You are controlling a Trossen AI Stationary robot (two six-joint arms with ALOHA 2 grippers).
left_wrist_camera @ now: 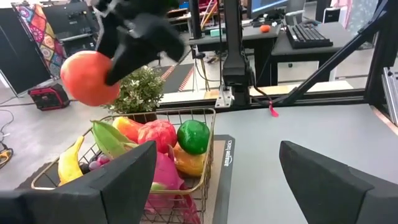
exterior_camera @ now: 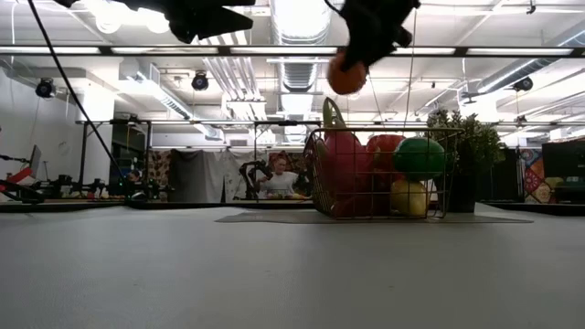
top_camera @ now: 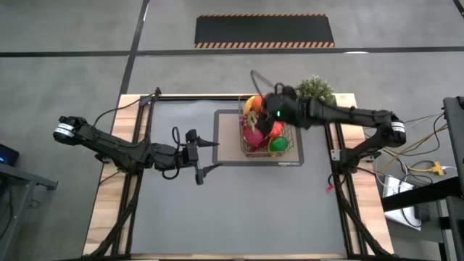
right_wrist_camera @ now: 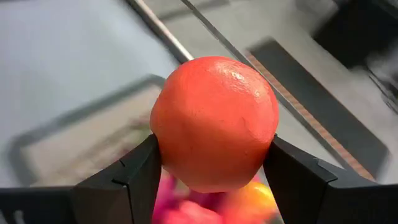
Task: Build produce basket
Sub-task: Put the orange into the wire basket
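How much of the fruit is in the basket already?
Most of it: the small dark wire basket already holds a yellow banana, a round green fruit, a red apple and a pink dragon fruit. The right gripper holds a round orange fruit above it, not yet dropped. The left gripper waits open beside the basket.

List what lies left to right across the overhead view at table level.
Left pincer, open and empty → wire basket of produce on its mat, with the right pincer holding an orange over it → potted plant.
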